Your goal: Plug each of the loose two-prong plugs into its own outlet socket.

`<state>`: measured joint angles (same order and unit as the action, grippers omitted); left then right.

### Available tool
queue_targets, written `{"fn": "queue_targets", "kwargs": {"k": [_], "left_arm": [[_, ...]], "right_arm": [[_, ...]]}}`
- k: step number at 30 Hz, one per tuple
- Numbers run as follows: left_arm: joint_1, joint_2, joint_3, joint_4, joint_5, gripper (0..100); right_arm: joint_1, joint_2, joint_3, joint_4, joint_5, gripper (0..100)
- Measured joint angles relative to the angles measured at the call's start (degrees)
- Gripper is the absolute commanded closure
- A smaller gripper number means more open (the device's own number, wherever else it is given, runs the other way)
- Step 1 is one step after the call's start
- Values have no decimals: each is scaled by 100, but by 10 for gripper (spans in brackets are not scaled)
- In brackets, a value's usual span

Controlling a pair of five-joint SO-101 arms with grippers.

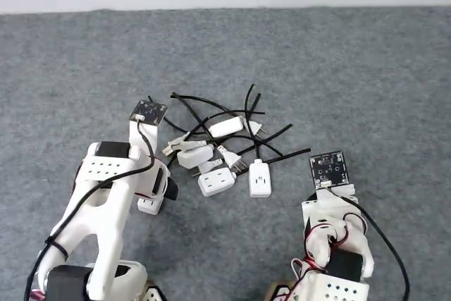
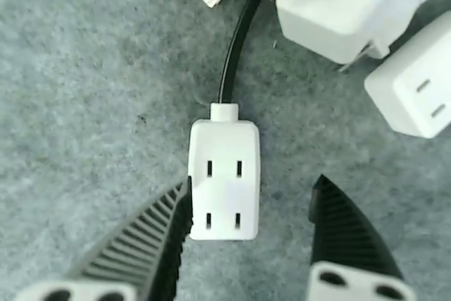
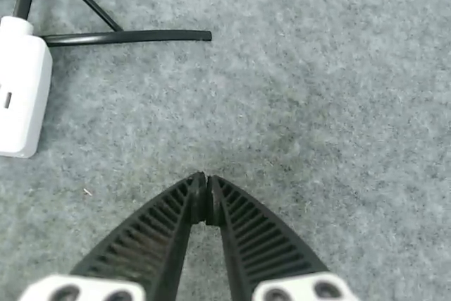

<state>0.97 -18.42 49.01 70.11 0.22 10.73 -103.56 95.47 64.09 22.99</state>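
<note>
My left gripper [image 2: 252, 187] hangs open over a white two-outlet socket block [image 2: 224, 177] with a black cord, which lies flat on the carpet. One ribbed finger [image 2: 165, 234] touches the block's side; the other stands clear. In the high view this block [image 1: 149, 205] peeks out under the left arm. A tangle of white plugs [image 1: 195, 154] and black cords [image 1: 211, 114] lies mid-table, with two more socket blocks [image 1: 216, 182] [image 1: 260, 178] at its near edge. My right gripper [image 3: 206, 192] is shut on nothing, low over bare carpet, beside one socket block [image 3: 21, 96].
Grey carpet [image 1: 366, 75] covers the table, open to the far side and the right. A cut black cord end [image 3: 141, 35] lies ahead of the right gripper. A bulky white plug [image 2: 345, 5] and another socket block [image 2: 416, 93] crowd the left gripper's far side.
</note>
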Motion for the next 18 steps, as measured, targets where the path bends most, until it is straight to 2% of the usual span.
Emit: {"fn": "queue_targets", "kwargs": {"k": [7,16,18], "left_arm": [[-316,18,18,-202,-378,732],[-404,18,967,-1345,-633,735],[-273,18,1125,-1495,-633,772]], "right_arm": [[0,0,0,0,0,987],[0,0,0,0,0,987],[0,0,0,0,0,987]]}}
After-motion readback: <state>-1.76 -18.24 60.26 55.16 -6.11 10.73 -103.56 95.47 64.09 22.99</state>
